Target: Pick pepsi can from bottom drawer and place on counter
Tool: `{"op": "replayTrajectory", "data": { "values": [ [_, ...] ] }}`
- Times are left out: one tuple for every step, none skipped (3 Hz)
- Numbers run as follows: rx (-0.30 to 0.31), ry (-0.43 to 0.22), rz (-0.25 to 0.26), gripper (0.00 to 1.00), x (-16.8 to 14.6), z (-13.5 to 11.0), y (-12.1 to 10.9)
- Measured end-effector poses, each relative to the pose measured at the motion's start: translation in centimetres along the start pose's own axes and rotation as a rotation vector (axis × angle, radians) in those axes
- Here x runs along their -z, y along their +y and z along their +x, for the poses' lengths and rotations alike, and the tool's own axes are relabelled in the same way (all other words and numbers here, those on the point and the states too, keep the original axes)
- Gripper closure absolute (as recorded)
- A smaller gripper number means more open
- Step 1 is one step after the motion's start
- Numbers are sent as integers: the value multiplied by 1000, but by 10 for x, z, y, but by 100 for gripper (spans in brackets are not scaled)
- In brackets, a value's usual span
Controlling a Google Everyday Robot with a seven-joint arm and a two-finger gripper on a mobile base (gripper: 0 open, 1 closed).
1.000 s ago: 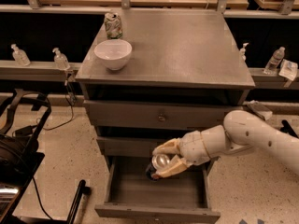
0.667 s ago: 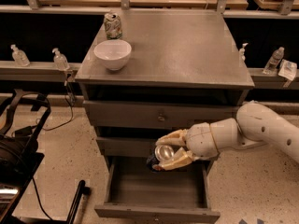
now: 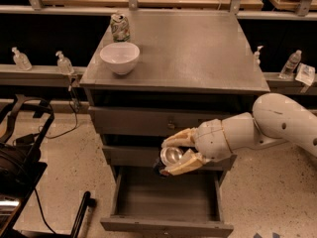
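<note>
Up it's coming: the pepsi can [image 3: 172,155] is rising clear of the bottom drawer [image 3: 163,226], end effector [image 3: 167,156] clamping it tight, bench [image 3: 198,48] placement is still waiting.

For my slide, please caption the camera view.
Claw grips the pepsi can above the open bottom drawer, below the counter.

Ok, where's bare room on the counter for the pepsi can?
The hand holds the pepsi can over the bottom drawer. The counter is bare from the white bowl to its right edge; crowded only at left, by bowl and dented can.
</note>
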State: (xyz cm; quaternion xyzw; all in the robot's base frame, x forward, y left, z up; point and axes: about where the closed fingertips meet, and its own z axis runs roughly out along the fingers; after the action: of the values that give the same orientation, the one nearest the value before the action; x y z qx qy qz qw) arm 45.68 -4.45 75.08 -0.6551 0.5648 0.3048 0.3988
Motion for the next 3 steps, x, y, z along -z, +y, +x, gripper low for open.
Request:
{"op": "replayTrajectory", "data": {
  "values": [
    [-44, -4, -17, 100, 38, -33, -23],
    [-70, -39, -28, 100, 78, -65, -44],
    [-126, -29, -77, 100, 110, -81, -87]
  ]
}}
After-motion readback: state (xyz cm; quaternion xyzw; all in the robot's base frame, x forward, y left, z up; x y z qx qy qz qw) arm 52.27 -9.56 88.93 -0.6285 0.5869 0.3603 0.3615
